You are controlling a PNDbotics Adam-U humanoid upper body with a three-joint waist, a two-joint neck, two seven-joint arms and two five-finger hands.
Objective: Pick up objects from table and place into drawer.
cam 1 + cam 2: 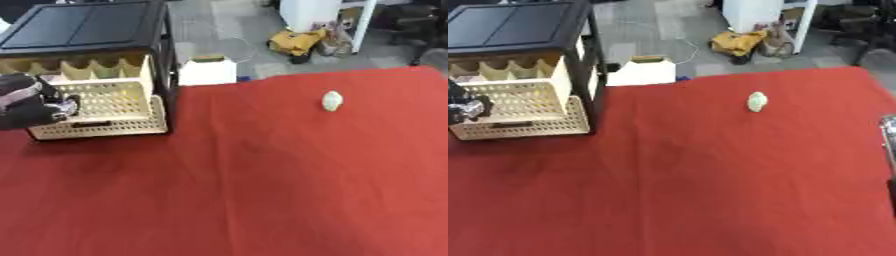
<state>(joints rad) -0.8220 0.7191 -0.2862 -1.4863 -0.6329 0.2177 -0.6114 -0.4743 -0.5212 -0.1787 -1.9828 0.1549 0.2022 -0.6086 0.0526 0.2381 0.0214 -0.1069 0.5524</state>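
A small pale, egg-shaped object (332, 100) is lying on the red cloth of the table (262, 190), far off to the right and well apart from the left hand (31, 102), which is hovering at the front of the pulled-out cream drawer (109, 107); whether its fingers are curled or straight cannot be told. The drawer is showing perforated, basket-like plastic walls and is sitting in a black-framed cabinet (87, 27) with a flat dark top. A sliver of the right hand (890, 145) is showing at the right edge, its fingers unreadable, and no writing is legible anywhere.
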